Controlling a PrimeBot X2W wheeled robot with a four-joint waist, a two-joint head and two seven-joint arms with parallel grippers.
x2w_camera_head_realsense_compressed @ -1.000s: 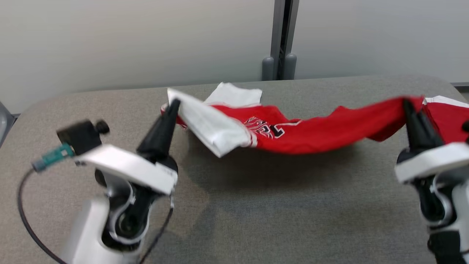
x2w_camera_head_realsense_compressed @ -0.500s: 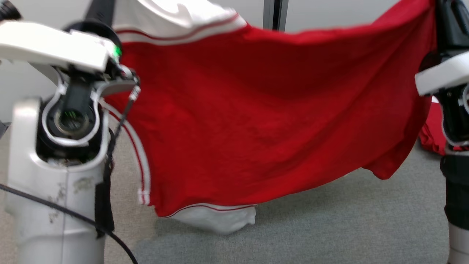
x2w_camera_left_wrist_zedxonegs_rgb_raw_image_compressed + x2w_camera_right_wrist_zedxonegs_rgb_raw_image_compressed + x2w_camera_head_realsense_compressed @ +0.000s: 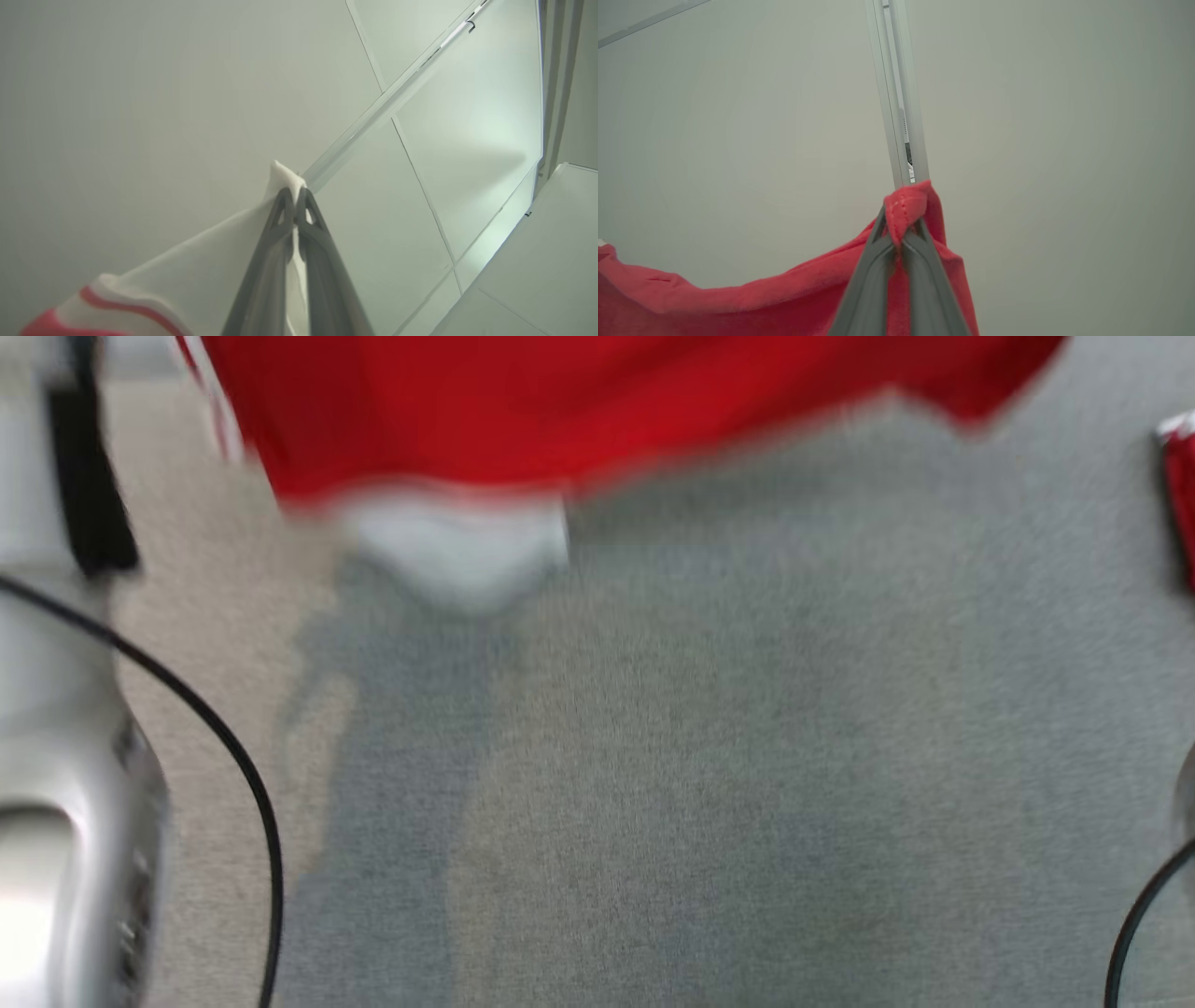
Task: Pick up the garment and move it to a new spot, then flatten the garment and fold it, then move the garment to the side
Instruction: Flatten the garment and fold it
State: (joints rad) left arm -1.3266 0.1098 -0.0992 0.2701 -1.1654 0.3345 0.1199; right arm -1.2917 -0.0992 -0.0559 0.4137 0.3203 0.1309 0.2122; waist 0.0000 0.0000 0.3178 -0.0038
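Head view is showing the shirt [image 3: 597,401] now hoisted off the table [image 3: 747,756]; left gripper [image 3: 295,195] and right gripper [image 3: 901,221] are clamping its corners, ready for relocating.

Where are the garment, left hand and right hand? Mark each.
garment [image 3: 597,401], head view, red body panel.
left hand [image 3: 294,200], left wrist view, between shut fingertips.
right hand [image 3: 900,231], right wrist view, between shut fingertips.

Probably an office or lab, pale partition panels [image 3: 738,116], metal strip [image 3: 896,93], grey fabric table [image 3: 700,756]
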